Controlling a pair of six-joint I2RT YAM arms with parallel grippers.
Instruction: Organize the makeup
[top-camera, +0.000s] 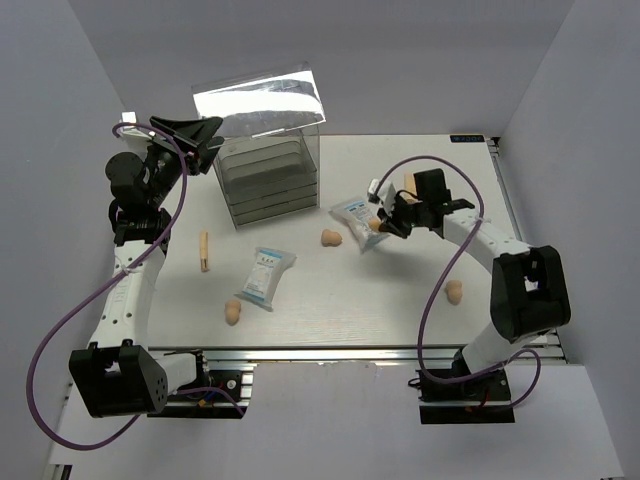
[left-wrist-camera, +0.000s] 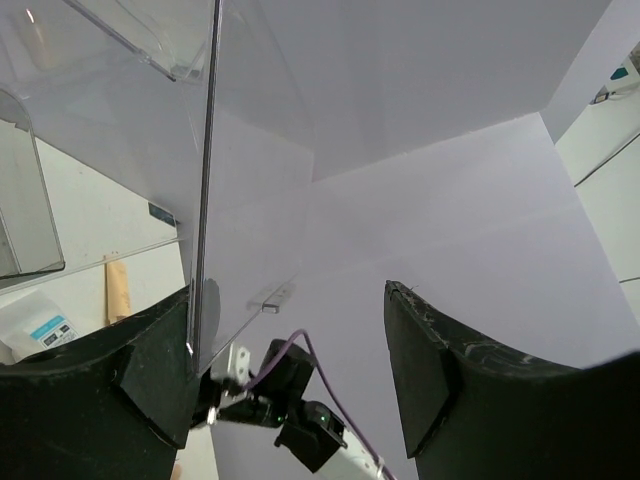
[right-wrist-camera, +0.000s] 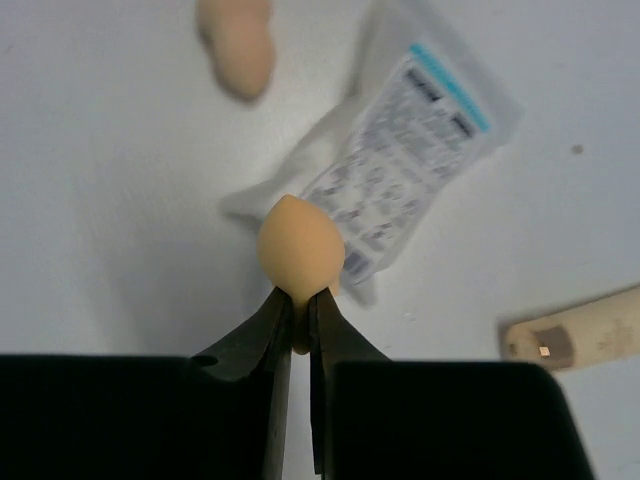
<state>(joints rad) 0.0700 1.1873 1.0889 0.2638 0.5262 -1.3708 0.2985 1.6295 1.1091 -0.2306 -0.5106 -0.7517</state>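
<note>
My right gripper (top-camera: 385, 222) is shut on a peach egg-shaped sponge (right-wrist-camera: 300, 250) and holds it just above a white-and-blue packet (right-wrist-camera: 420, 180). That packet also shows in the top view (top-camera: 352, 215). A second packet (top-camera: 265, 275) lies mid-table. Loose sponges lie at the centre (top-camera: 331, 237), front left (top-camera: 234, 312) and right (top-camera: 454, 292). A thin tan stick (top-camera: 204, 251) lies at the left. A tan cone-shaped tube (top-camera: 410, 181) lies behind the right gripper. My left gripper (top-camera: 195, 135) is open at the clear box's top left corner, and a clear panel edge (left-wrist-camera: 200, 200) stands by its left finger.
The clear plastic drawer box (top-camera: 268, 175) stands at the back left, its shiny top panel (top-camera: 260, 100) tilted upward. White walls close the table at the back and both sides. The right arm's purple cable (top-camera: 435, 290) loops over the table.
</note>
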